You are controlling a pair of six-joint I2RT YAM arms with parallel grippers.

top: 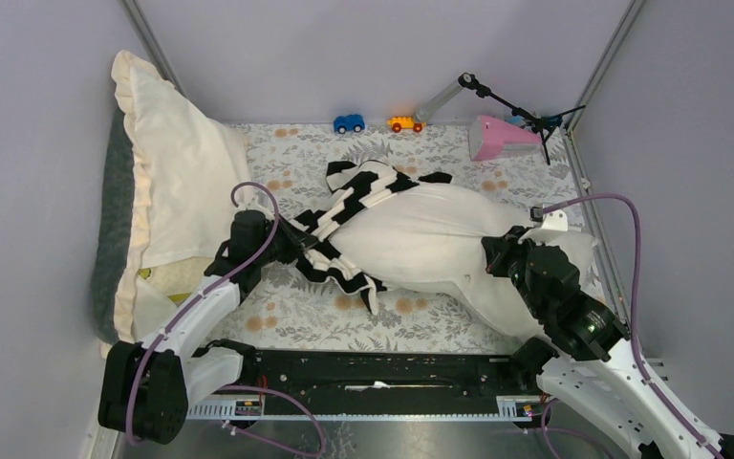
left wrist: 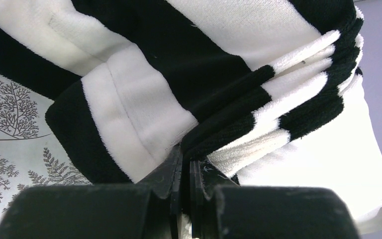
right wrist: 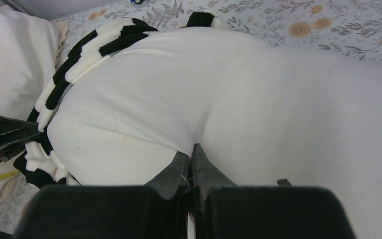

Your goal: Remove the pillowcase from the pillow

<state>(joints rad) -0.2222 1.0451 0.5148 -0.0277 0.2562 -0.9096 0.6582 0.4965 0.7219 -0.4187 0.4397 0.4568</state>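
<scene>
Both grippers closed on fabric; pillowcase point(top: 358, 203) bunched at left end of pillow point(top: 440, 239).
Right gripper point(right wrist: 191, 158) pinches a fold of bare pillow cloth near its right end; left gripper point(left wrist: 185, 158) is clamped on a striped pillowcase fold. Pillow lies across mid-table on the floral cloth point(top: 344, 320). Blue toy car point(top: 349, 123) and orange toy car point(top: 403, 123) sit by the far wall.

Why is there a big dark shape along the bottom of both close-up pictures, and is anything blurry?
Left wrist view: that shape is the left arm's jaws, close under the lens, dark and featureless; the pillowcase is sharp. Right wrist view: the right arm's jaws likewise; the pillow is bright, evenly lit white, without glare. Top external view: soft light, faint shadows, no blur.
</scene>
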